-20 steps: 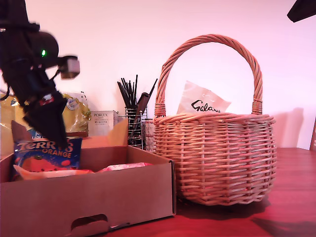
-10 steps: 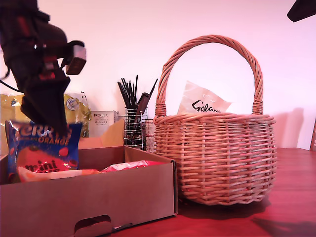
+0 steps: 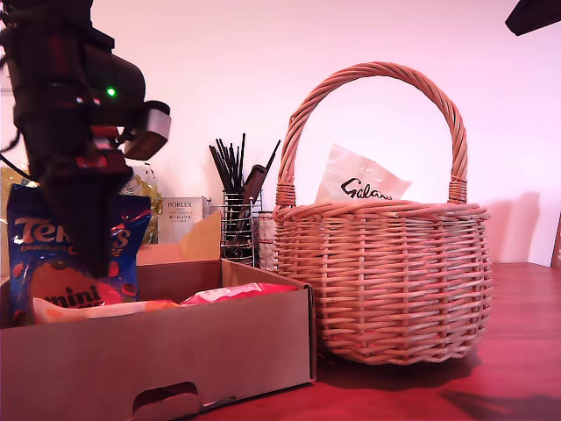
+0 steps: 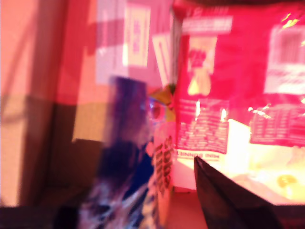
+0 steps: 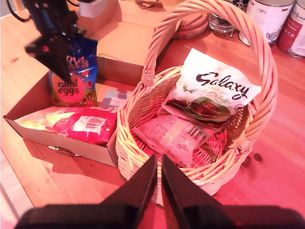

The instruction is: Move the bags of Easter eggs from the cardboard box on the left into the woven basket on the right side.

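My first gripper is shut on the dark blue-orange Terry's mini eggs bag and holds it upright, its lower end still level with the wall of the cardboard box at the exterior view's left. The second wrist view shows the same bag hanging from that gripper. A red-and-white bag lies flat in the box. The woven basket holds a white Galaxy bag and a pink-tinted bag. High above the basket's near rim, my second gripper is shut and holds nothing.
Behind the box stand a black wire utensil holder, a white Porlex box and a yellow pack. Tins stand beyond the basket. A dark piece of an arm shows at the exterior view's top right.
My first gripper has risen with the Terry's bag, lifting it higher out of the box and slightly toward the exterior view's right. The basket and its bags have not moved.
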Controlling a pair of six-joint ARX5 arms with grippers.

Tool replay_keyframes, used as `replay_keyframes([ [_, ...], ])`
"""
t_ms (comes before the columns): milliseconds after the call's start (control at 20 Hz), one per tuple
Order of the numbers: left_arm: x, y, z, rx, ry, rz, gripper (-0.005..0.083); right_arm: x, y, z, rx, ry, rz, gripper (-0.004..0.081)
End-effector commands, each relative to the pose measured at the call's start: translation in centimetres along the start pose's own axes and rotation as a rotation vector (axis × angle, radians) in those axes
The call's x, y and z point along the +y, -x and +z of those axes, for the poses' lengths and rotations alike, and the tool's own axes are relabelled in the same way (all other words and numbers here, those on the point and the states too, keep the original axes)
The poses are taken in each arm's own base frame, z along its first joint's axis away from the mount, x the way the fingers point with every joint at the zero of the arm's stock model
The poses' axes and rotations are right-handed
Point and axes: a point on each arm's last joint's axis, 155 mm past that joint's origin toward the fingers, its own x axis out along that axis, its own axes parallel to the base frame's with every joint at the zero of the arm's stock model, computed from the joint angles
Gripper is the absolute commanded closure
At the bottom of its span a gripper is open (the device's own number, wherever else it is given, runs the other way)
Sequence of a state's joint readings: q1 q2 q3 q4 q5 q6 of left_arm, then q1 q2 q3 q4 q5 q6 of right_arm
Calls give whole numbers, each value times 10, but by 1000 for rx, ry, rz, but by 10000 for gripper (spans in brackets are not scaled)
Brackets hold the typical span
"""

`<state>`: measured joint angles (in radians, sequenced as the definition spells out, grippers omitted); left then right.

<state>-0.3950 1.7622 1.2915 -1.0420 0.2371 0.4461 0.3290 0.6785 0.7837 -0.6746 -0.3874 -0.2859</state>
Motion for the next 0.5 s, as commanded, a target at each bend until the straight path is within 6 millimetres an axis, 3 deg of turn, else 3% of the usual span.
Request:
replay_keyframes([
  [0,-9,-13,-9,31,8,-11,397,2,3,9,-22,10,5,783],
  [150,-10,-28,-19,62,12,-18,418,2,3,9,-22,10,5,783],
  [450,-10,-36,-27,93,9,-23,781,1,3,9,-23,10,5,783],
])
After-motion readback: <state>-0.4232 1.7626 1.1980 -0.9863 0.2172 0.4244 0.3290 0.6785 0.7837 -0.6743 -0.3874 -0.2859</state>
